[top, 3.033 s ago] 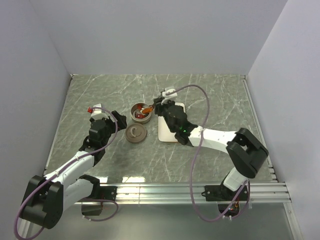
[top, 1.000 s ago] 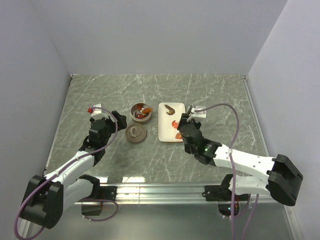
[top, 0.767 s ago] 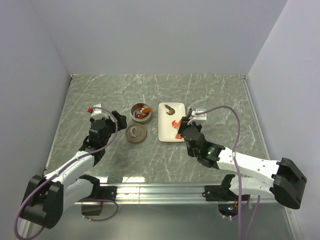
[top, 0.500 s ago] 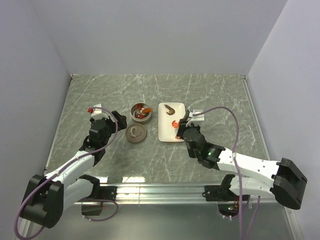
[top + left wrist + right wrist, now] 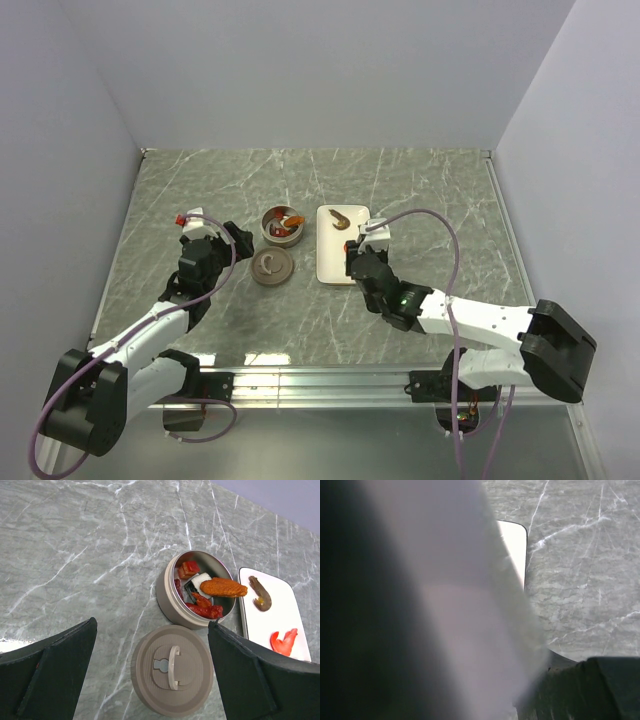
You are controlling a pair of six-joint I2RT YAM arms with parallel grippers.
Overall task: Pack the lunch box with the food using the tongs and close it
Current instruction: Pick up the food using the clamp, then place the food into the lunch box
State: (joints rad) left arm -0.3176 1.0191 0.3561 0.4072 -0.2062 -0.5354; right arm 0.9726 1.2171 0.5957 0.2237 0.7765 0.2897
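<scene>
The lunch box [image 5: 283, 224] [image 5: 197, 596] stands uncovered with several red and orange food pieces and a dark-and-white cube inside. Its brown lid [image 5: 272, 266] [image 5: 172, 669] lies flat just in front of it. My left gripper [image 5: 226, 240] [image 5: 152, 625] hangs open to the left of the lid, touching nothing. A shrimp [image 5: 340, 220] [image 5: 260, 593] and a red piece [image 5: 283, 642] lie on the white plate [image 5: 333, 262]. My right gripper [image 5: 354, 258] sits low over the plate's near end, closing on the tongs, which show only as a blurred pale bar [image 5: 465, 620] across the right wrist view.
Grey marble tabletop all round, with pale walls on three sides and a metal rail along the near edge [image 5: 380, 378]. The right arm's cable [image 5: 455, 250] loops above the table to the right of the plate.
My right gripper came back from the lunch box, leaving an orange piece there, and over the last second slid left over the plate's near end, covering the red piece. The left arm is still.
</scene>
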